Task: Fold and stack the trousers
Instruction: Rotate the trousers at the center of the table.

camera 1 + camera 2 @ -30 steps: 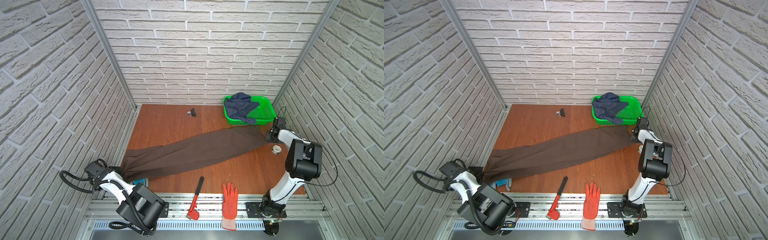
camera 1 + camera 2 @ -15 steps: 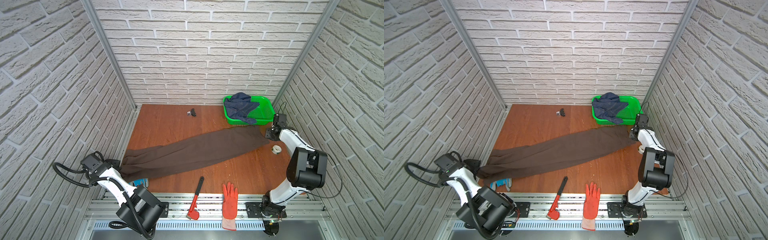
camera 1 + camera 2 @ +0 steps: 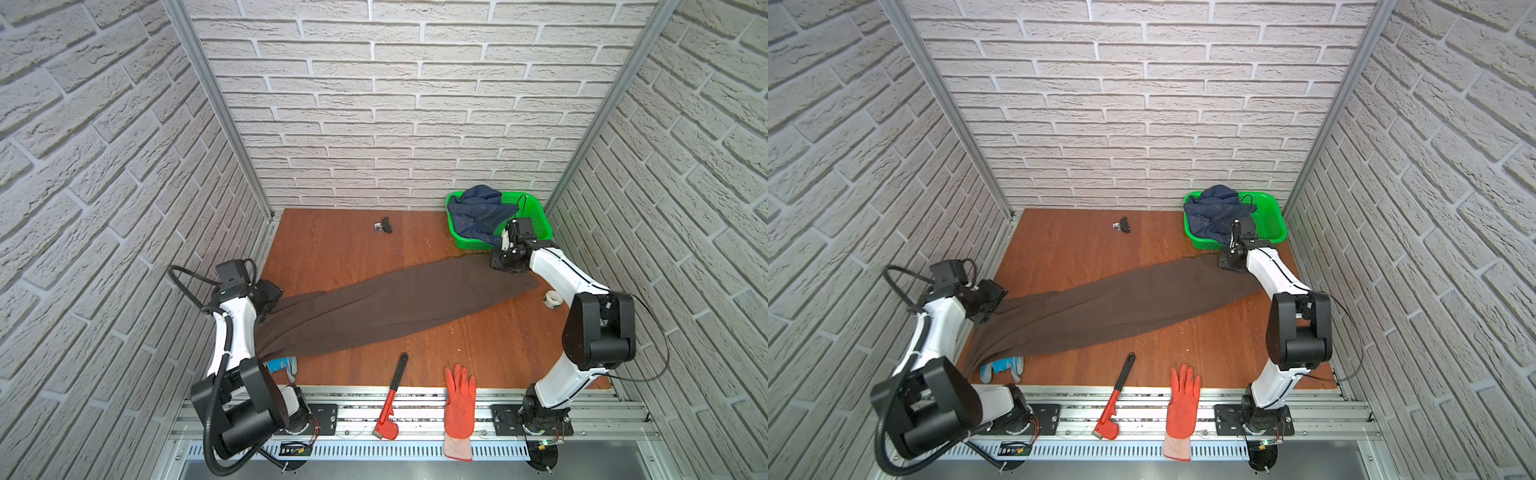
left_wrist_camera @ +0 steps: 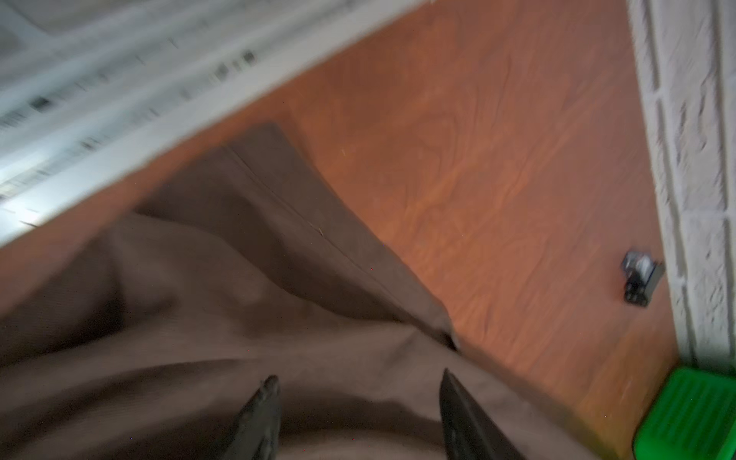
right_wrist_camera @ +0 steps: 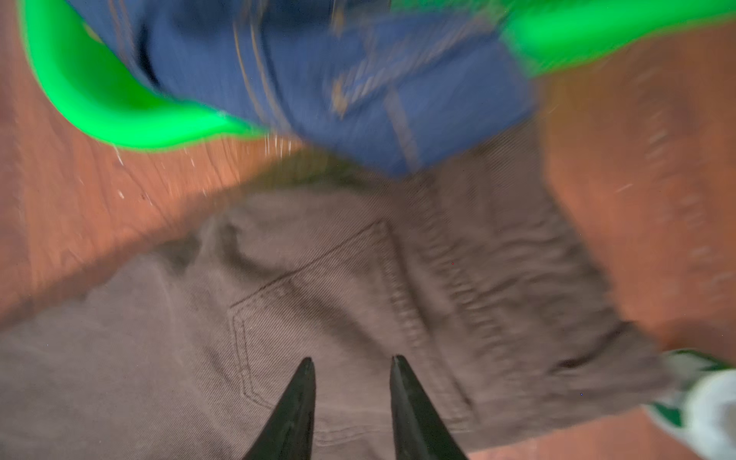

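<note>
Item: trousers point(image 3: 395, 307), dark brown, lying as one long strip slantwise across the tabletop point(image 3: 332, 241), waist end far right against the green basket point(image 3: 540, 220), leg end near left, where it bunches and partly covers a blue glove point(image 3: 286, 365). Left end effector point(image 4: 358, 382): fingers apart over the rumpled leg end, nothing between them. Right end effector point(image 5: 352, 360): fingers apart over the waist end, holding nothing. Step in hand, by your reading of the lay: the strip looks spread out and unheld, and the end-to-end fold is not yet made. Next move calls for a fresh pinch at one end through every layer, then a lift high enough to carry it over the other end without dragging the thin cloth. Clutter to avoid: tape roll point(image 3: 552, 299) just beside the waist end; red wrench point(image 3: 392, 399) and orange glove point(image 3: 459, 399) on the near edge. Views compared: both top views give you the whole length and slant, but not the gap between the fingers. The right wrist view alone shows a stitched pocket and the jeans point(image 5: 318, 79) spilling from the basket onto the brown cloth. The left wrist view, blurred, shows a leg seam and deep folds.
</note>
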You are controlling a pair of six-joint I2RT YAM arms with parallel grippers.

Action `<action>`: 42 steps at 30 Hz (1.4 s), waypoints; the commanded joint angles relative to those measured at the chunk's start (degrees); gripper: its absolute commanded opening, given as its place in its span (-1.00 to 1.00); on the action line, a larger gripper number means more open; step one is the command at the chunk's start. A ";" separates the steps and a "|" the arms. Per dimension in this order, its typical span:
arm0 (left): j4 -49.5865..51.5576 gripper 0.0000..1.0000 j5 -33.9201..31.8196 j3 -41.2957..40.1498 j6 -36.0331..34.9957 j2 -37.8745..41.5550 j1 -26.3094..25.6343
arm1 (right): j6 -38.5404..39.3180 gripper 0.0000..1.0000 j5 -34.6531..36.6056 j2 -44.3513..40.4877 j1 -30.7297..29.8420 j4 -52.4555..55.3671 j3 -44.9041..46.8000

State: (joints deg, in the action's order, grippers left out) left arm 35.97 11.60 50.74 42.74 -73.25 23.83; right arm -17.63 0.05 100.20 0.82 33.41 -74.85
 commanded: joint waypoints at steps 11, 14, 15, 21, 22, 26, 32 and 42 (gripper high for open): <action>-2.30 0.35 -4.91 1.29 0.79 -17.56 -3.61 | -18.13 -0.49 3.61 12.73 3.10 8.79 -0.23; -2.43 0.30 -6.28 4.41 -0.13 -22.14 -4.54 | -22.63 -0.57 2.71 12.56 5.47 8.23 3.62; -2.12 0.29 -6.39 5.77 -0.49 -23.71 -4.99 | -23.37 -0.57 2.81 11.78 6.07 7.79 5.16; 1.22 0.27 -7.60 17.01 -3.84 -33.66 -8.98 | -26.55 -0.55 4.89 5.17 10.50 6.33 12.96; 1.77 0.27 -7.48 19.19 -4.21 -35.34 -9.85 | -26.33 -0.54 5.47 4.61 11.15 6.78 13.50; 4.25 0.27 -6.12 28.40 -5.37 -41.77 -13.23 | -26.50 -0.54 6.42 3.13 12.62 7.94 14.64; 9.06 0.31 -4.78 41.53 -7.73 -49.17 -17.67 | -26.58 -0.53 9.45 -0.68 14.74 10.27 15.71; 9.46 0.52 -6.87 42.69 -14.07 -32.93 -16.76 | -24.21 -0.48 7.20 -11.11 11.03 14.89 10.94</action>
State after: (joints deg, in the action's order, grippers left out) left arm 44.51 6.96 93.84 31.97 -117.05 5.48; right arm -42.68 6.68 91.88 14.55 45.32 -60.97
